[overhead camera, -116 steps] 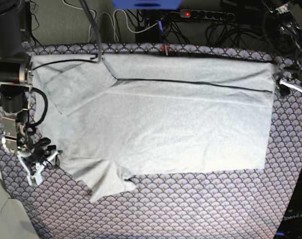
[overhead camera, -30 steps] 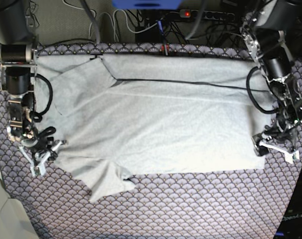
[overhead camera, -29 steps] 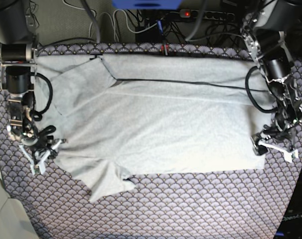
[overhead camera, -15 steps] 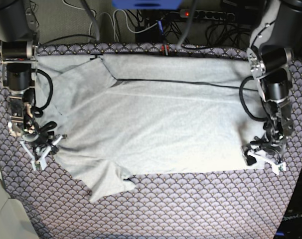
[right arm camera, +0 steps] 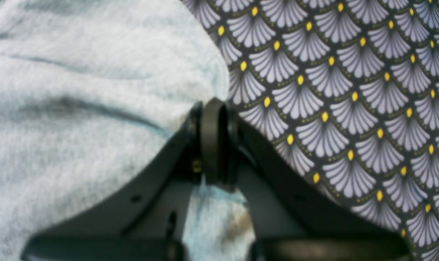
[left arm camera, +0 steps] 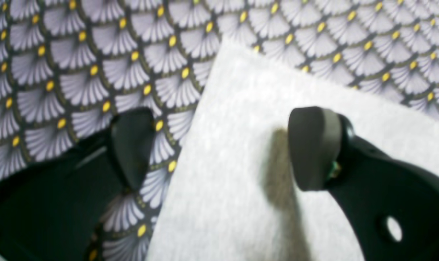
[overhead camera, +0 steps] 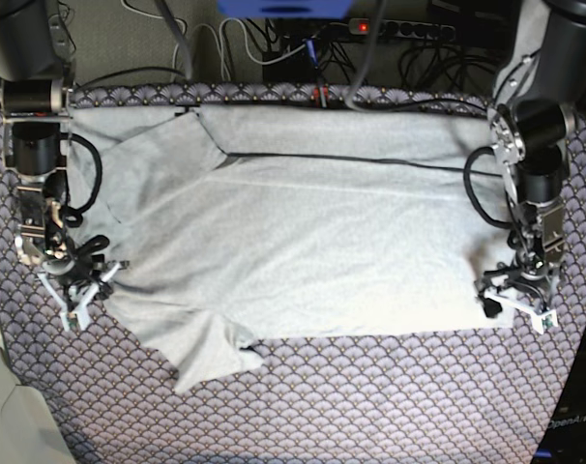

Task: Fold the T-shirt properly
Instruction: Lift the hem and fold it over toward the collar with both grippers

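1. Our big grey T-shirt [overhead camera: 312,232] lies spread flat on the patterned surface [overhead camera: 370,406]. It fills most of the middle. One short sleeve sticks out at 7 o'clock, a bit crumpled.

2. Our left arm has swung in from the far corner at 1 o'clock. Now it reaches down to the shirt's corner at 4 o'clock. We think this means both arms are nearly ready to lift one long edge and fold it over.

3. Our left hand [left arm camera: 223,145] is spread wide. The shirt's edge lies between its two fingers. One finger [left arm camera: 313,145] is over the cloth and the other is over the bare pattern. It has not pinched yet.

4. Our right hand [right arm camera: 214,141] sits at 8 o'clock. Its fingers are pressed together, pinching the shirt's edge near the sleeve.
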### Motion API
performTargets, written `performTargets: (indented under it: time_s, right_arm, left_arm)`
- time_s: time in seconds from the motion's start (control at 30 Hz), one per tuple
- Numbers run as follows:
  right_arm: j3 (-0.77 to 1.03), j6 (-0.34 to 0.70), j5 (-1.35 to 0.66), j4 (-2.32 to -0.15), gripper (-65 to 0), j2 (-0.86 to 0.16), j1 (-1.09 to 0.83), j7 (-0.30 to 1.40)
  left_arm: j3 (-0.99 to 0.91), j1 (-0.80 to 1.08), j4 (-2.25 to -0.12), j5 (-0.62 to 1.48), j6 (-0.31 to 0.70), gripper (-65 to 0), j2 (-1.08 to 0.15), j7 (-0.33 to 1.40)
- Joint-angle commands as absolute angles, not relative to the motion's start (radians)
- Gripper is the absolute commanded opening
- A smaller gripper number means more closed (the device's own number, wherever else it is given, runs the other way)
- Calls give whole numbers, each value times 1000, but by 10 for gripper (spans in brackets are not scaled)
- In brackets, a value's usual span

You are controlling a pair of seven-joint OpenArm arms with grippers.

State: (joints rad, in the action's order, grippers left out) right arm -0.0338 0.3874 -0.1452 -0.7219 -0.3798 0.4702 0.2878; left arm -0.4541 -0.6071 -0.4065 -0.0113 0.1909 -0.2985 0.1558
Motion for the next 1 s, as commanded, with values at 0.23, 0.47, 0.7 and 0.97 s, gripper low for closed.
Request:
performTargets:
  time_s: [0.23,0.47,0.7,0.97]
  right_arm:
    - [-31,383,-151,-739,-650,-404,501,265]
    - [-31,383,-151,-739,-650,-407,501,265]
    - [-31,383,-151,-739,-650,-407,487,265]
    - [-31,383,-151,-739,-650,-407,486,263]
  left_arm:
    - [-453,-633,-417,-7,193,-84,-308,120]
    - [-453,-631,-417,-1,191,-84,-289,120]
    - [-453,-611,-415,1,191,-86,-285,120]
    - [-455,-610,-415,1,196,-174,-286,120]
